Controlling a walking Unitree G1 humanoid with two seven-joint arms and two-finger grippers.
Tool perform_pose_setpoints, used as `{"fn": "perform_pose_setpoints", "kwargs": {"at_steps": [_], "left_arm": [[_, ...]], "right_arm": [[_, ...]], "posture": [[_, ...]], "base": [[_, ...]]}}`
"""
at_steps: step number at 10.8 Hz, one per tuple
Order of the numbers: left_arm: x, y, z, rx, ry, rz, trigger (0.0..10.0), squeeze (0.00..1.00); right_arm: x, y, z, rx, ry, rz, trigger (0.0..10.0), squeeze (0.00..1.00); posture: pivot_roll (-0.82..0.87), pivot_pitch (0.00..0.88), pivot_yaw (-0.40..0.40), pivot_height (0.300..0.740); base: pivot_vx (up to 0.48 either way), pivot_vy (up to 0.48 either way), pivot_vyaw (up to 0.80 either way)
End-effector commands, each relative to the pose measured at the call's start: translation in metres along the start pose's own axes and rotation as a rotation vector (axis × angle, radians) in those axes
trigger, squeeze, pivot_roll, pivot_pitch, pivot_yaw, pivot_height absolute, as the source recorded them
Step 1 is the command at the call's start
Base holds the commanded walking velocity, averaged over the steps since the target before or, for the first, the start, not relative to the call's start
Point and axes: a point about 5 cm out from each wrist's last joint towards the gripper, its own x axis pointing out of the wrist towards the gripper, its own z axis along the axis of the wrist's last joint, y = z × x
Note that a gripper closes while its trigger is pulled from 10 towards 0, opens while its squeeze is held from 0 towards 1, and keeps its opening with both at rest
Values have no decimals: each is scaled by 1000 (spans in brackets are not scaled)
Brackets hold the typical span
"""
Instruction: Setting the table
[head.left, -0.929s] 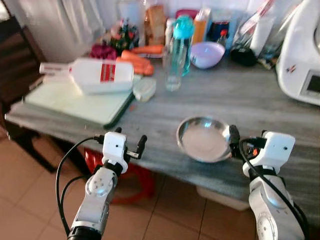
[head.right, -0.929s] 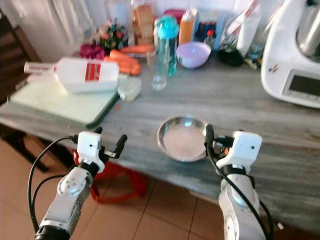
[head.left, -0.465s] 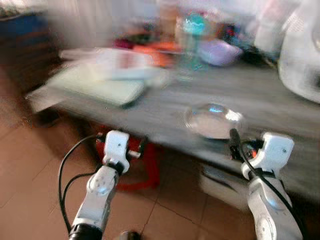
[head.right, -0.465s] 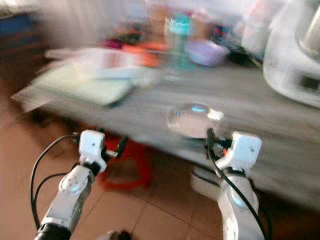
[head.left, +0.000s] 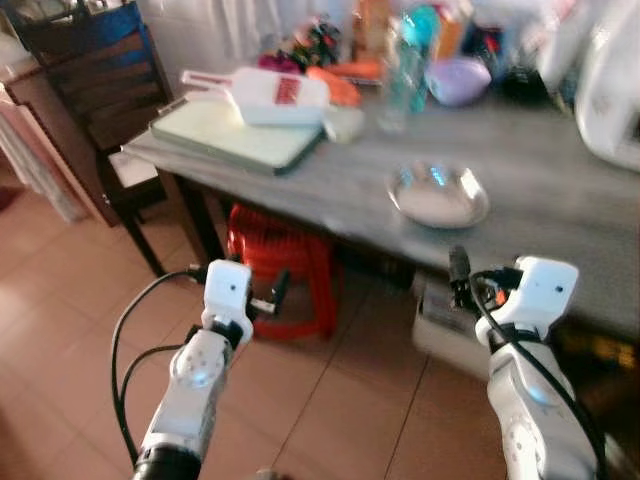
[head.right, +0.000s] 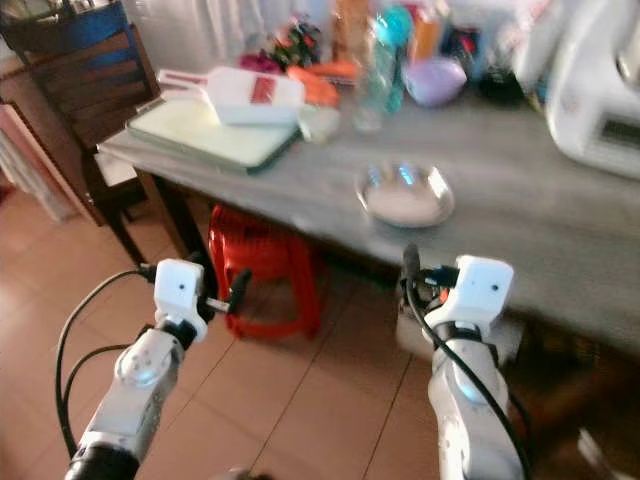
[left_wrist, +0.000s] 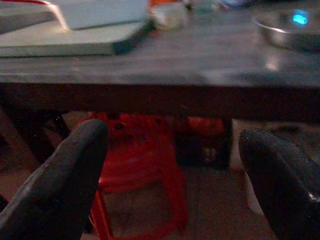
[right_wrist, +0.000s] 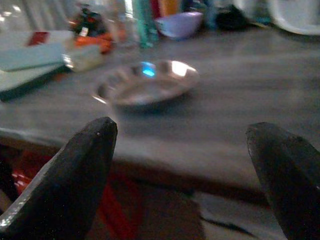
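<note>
Steel plate (head.left: 438, 195): lies flat near the front edge of the grey desk (head.left: 540, 200), at about 1 o'clock in the head view, nothing on it
Left hand (head.left: 240, 293): held over the tiled floor (head.left: 80, 300) at 7 o'clock, fingers (left_wrist: 60, 185) spread wide, holding nothing
Right hand (right_wrist: 182, 175): held short of the desk edge at 5 o'clock, fingers (right_wrist: 75, 175) spread wide and empty; the plate sits beyond the gap between them
In the way: the desk's front edge lies between both hands and the plate; a red stool (head.left: 280, 265) stands under the desk ahead of the left hand
Far side of desk: a pale green board (head.left: 235, 135) with a white red-labelled container (head.left: 270, 92) on it at 11 o'clock, a teal-capped bottle (head.left: 410, 50), a lilac bowl (head.left: 457, 80), and orange items that may be carrots, blurred
Right end: a white appliance (head.right: 595, 90) at 2 o'clock
Left side: a dark wooden chair (head.left: 95, 90) at 10 o'clock beside the desk
</note>
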Motion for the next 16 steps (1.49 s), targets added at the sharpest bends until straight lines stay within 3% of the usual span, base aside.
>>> {"fn": "perform_pose_setpoints", "kwargs": {"at_steps": [1,9,13,16], "left_arm": [[1,-1,0,10,-1,-11,10000,0],[1,-5,0,14,-2,-34,10000,0],[5,-6,9,-55,-51,-52,10000,0],[7,-10,10,-74,-49,-80,10000,0]], "right_arm": [[1,-1,0,2,-1,-13,10000,0],[1,-2,-2,1,5,-29,10000,0],[0,-3,-1,-1,4,-33,10000,0],[1,-2,1,-5,2,-26,10000,0]], "posture": [[-39,40,52,740],[-36,41,50,740],[-47,48,44,740],[-50,49,36,740]], "base": [[-319,0,0],[-315,0,-158],[0,0,0],[0,0,-631]]}}
